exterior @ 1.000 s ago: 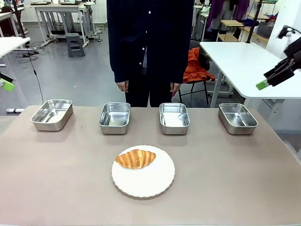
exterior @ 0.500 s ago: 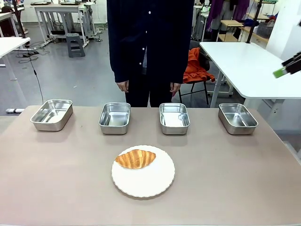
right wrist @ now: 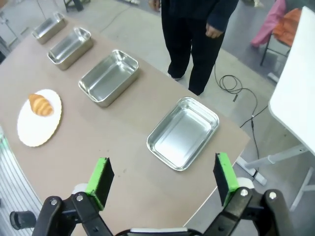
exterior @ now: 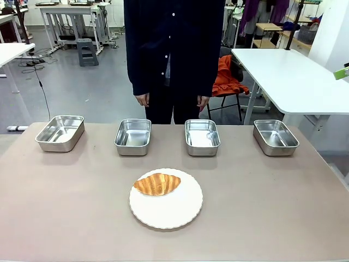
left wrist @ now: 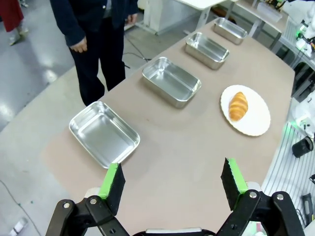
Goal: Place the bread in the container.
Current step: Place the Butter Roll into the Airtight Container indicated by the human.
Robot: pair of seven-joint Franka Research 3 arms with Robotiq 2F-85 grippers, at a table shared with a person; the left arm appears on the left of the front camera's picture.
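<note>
The golden-brown croissant (exterior: 157,184) lies on the back part of a round white plate (exterior: 169,212) at the table's middle. Four identical steel pans stand empty in a row behind it: far left (exterior: 60,132), left-middle (exterior: 133,136), right-middle (exterior: 202,137), far right (exterior: 275,137). My left gripper (left wrist: 172,179) hangs open high above the table's left end, off to the side of the nearest pan (left wrist: 104,133), with the croissant (left wrist: 238,105) far off. My right gripper (right wrist: 162,179) is open high up, off to the right of the right end pan (right wrist: 183,132); the croissant (right wrist: 40,104) is distant. One green pad (exterior: 342,73) pokes in at the front view's right edge.
A person in dark clothes (exterior: 173,49) stands at the far side behind the two middle pans, hands (exterior: 143,100) hanging at their sides. A white table (exterior: 289,76) stands to the back right. Bare tabletop (exterior: 272,202) surrounds the plate.
My right gripper has risen and drawn back to the right, now just at the picture's edge. My left gripper's green tip slid out past the left edge. Croissant, plate and pans are unmoved.
</note>
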